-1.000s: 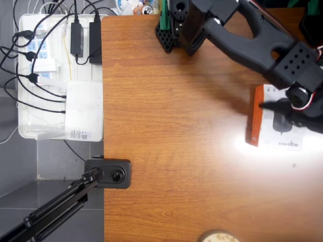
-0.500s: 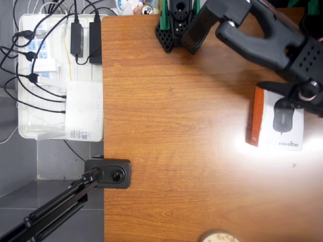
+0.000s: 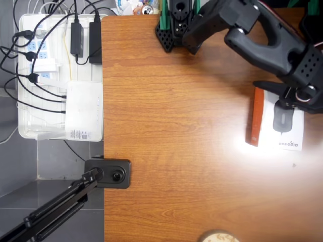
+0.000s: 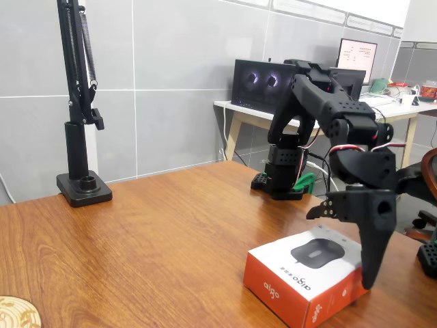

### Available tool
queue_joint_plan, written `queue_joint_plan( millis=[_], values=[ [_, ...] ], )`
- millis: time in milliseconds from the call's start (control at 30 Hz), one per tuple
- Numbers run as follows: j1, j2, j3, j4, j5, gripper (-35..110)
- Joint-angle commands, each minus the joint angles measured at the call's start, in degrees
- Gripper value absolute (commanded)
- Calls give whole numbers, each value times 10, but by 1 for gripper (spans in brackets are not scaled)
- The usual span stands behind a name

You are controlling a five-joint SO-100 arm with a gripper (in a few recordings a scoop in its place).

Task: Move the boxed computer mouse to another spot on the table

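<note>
The boxed computer mouse (image 3: 290, 132) (image 4: 300, 273) lies flat on the brown table (image 3: 176, 101) (image 4: 136, 239) near its right edge in the overhead view, with its orange-red side toward the middle of the table. My black gripper (image 3: 270, 96) (image 4: 341, 249) hangs over the box's far end and is open. One long finger (image 4: 372, 246) points down beside the box's right edge in the fixed view, and the shorter jaw sticks out above the box. Nothing is held between them.
A white tray (image 3: 30, 131) of cables and power strips sits off the table's left edge. A black camera clamp (image 3: 108, 174) grips that edge. A black stand (image 4: 82, 188) and a round wooden coaster (image 4: 13, 311) (image 3: 217, 237) are on the table. The arm's base (image 3: 174, 25) is at the back.
The gripper has moved off the box's face toward the top of the overhead picture, uncovering the pictured mouse. The box has stayed in place.
</note>
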Motion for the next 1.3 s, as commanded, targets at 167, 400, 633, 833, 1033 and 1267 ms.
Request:
queue_joint_plan(
  millis=[167, 400, 633, 833, 1033, 1267],
  values=[
    [33, -44, 45, -87, 4, 98],
    [78, -4, -19, -11, 97, 0],
    [158, -23, -403, 139, 127, 0],
    [337, 188, -279, 127, 109, 0],
    [603, 512, 198, 123, 40, 0],
    [689, 541, 454, 93, -9, 0]
  ],
)
